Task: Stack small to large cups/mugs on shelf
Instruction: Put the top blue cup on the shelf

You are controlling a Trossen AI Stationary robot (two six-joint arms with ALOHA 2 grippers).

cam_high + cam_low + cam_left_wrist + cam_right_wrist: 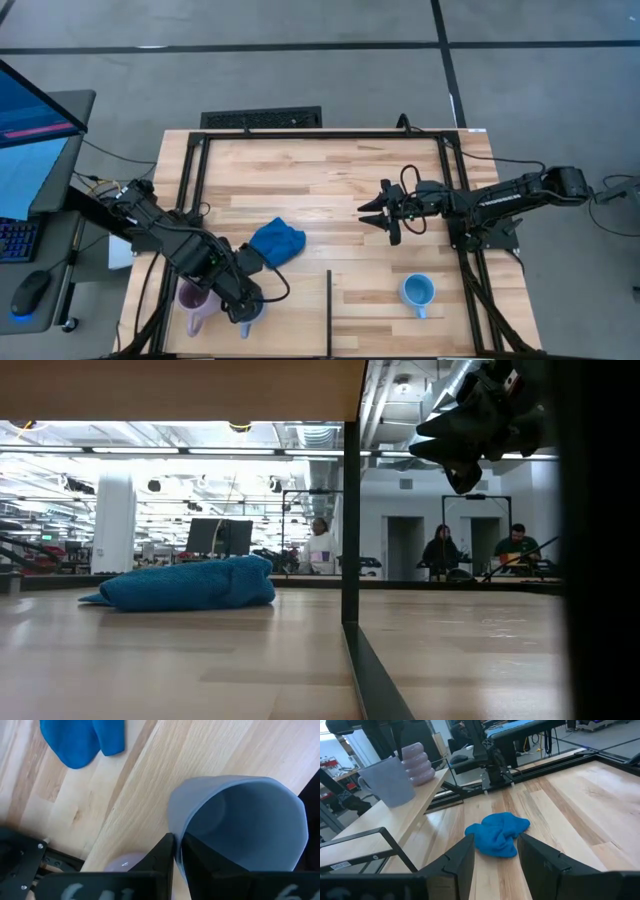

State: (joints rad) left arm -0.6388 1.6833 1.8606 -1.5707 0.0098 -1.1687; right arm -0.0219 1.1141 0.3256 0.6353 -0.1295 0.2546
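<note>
Fingers (243, 312) of my left arm pinch the grey-blue mug's (252, 314) wall on the raised shelf at the near left, just beside the lilac mug (192, 297). My right fingers (378, 212) hang spread and empty, well apart from that mug; the light blue mug (417, 291) sits beyond the shelf (329, 312).

Low down, the cloth (190, 584) lies bunched up.

From my left wrist, one finger (160, 857) presses outside the mug's rim.

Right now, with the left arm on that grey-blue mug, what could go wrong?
1. The left gripper pinches only the grey-blue mug wall at the rim; it could tilt or slip.
2. The lilac mug sits right beside it and could get knocked.
3. Both are near the shelf edge.
</note>
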